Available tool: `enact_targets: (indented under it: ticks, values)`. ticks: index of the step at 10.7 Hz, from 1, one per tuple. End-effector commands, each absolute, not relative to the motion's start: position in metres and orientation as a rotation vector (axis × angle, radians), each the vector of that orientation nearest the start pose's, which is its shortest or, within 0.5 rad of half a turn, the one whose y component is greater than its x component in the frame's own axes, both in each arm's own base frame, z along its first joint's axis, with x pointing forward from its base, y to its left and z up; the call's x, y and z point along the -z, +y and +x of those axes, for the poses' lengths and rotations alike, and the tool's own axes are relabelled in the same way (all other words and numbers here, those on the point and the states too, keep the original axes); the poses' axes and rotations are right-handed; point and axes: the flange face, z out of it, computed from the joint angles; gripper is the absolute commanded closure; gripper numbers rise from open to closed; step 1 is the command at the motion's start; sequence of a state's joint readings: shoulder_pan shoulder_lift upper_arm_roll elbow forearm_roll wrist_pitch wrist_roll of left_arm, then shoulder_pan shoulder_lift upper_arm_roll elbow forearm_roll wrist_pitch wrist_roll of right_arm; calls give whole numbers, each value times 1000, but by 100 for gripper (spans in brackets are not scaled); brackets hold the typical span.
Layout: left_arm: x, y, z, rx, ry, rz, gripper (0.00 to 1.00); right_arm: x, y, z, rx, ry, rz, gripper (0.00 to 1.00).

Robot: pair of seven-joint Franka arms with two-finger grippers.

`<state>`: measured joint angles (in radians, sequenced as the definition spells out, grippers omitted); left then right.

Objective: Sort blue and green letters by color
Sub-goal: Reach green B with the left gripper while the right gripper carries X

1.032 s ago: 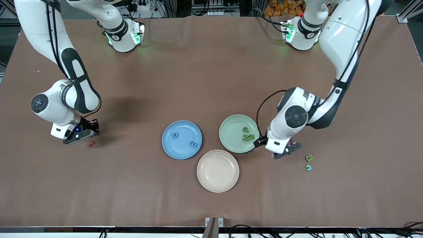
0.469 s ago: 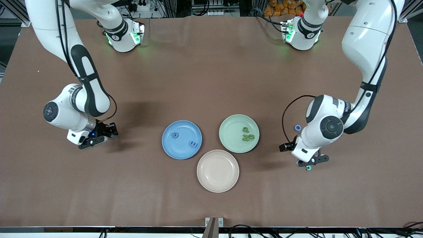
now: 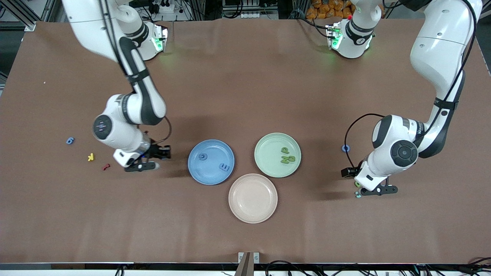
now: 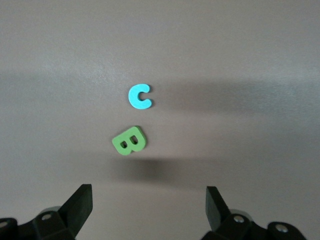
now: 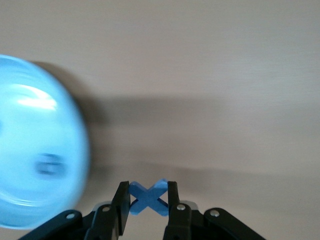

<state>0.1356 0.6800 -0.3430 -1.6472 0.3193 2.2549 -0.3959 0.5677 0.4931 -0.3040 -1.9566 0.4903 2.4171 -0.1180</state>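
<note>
the right gripper (image 5: 147, 202) is clenched on a blue x (image 5: 148, 197), up in the air over bare tabletop (image 3: 245, 96) just beside the blue plate (image 3: 211, 174), on the plate's right-arm side. that plate carries two blue letters (image 3: 224, 167). a little apart from it toward the left arm's end sits the green plate (image 3: 268, 168) with a small cluster of green letters (image 3: 287, 156); a cream plate (image 3: 252, 198) lies nearer the front camera than the blue plate, close to both plates.

the left gripper (image 4: 149, 212) hangs released, its fingers spread wide, over a green b (image 4: 129, 140) and a light blue c (image 4: 139, 96) lying just beside each other, well apart from the blue plate toward the left arm's end. a blue ring (image 3: 345, 148) lies out that way too. toward the right arm's end from the blue plate lie a blue 6 (image 3: 70, 140), a yellow k (image 3: 90, 156) and a red squiggle (image 3: 106, 166).
</note>
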Motion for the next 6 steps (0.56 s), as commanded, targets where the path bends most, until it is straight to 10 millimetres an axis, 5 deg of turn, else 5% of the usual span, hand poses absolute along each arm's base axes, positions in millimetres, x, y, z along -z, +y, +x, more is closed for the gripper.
enact_targets:
  ticks: [1, 3, 5, 6]
  values:
    - [-212, -84, 679, 45, 23, -3131, 0, -267, 269, 593, 12, 235, -2915, 100]
    - [-203, -73, 684, 91, 54, -3148, 0, -276, 308, 593, 0, 401, -2883, 100]
    - [-192, -67, 686, 103, 93, -3146, 0, -275, 323, 593, -29, 479, -2874, 0]
    - [-186, -62, 686, 104, 95, -3143, 0, -275, 325, 592, -30, 465, -2877, 0]
